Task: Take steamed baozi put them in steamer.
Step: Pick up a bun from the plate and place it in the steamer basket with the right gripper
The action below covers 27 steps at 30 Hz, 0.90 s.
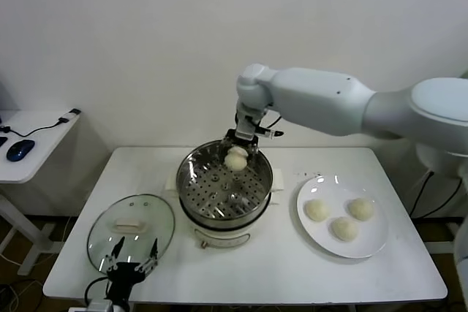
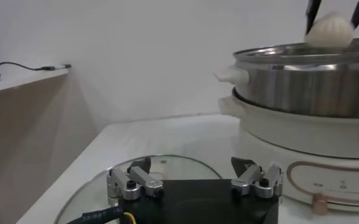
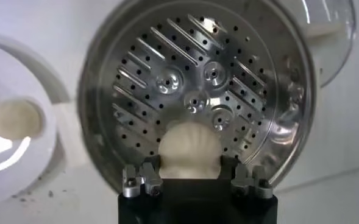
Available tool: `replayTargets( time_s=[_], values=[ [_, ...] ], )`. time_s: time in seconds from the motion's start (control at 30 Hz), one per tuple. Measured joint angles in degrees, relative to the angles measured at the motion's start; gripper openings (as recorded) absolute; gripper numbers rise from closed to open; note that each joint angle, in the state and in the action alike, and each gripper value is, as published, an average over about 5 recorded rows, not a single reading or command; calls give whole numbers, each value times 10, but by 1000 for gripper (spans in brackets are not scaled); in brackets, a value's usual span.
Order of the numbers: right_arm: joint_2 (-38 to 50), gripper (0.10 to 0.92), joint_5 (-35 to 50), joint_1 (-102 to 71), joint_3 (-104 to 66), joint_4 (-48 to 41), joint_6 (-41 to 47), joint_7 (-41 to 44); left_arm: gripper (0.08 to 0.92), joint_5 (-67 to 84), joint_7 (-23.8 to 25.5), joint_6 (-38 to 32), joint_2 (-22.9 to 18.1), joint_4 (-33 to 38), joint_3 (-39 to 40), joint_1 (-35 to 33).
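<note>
My right gripper (image 1: 238, 153) is shut on a pale baozi (image 1: 236, 158) and holds it above the far rim of the steel steamer (image 1: 191, 183). In the right wrist view the baozi (image 3: 189, 149) sits between the fingers over the perforated tray (image 3: 167, 91), which holds nothing. In the left wrist view the baozi (image 2: 329, 30) hangs just above the steamer's rim (image 2: 301, 58). Three more baozi (image 1: 316, 210) (image 1: 360, 208) (image 1: 344, 229) lie on the white plate (image 1: 373, 242) to the right. My left gripper (image 1: 130, 262) is open, parked low over the glass lid.
The round glass lid (image 1: 102, 231) with a white handle lies flat on the table left of the steamer. A side desk (image 1: 33, 144) with a mouse and cable stands at the far left. The table's front edge runs close below the lid and plate.
</note>
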<state>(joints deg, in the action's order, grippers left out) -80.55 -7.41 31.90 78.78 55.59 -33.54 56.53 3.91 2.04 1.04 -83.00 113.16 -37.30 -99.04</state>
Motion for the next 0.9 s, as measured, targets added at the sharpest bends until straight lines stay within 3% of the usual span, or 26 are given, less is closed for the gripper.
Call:
replayTargets(
  time_s=[0.27,0.5,0.7,0.9],
  values=[
    [-40,667,-54,-46,-20,-77,-35,-32,823,1,-2,-1,1,-7,-3,7],
    [-52,801,-47,-53,-19,-109,-54,-35,823,1,-2,-1,1,-9,-1,9],
    [-48,822,25,-24,-4,-112,-57,-15,823,-1,-2,0,0,-6,-1,7],
    [-4,823,174,42,46,-75,-17,26,823,-2,-1,1,0,-4,-2,4]
  ],
)
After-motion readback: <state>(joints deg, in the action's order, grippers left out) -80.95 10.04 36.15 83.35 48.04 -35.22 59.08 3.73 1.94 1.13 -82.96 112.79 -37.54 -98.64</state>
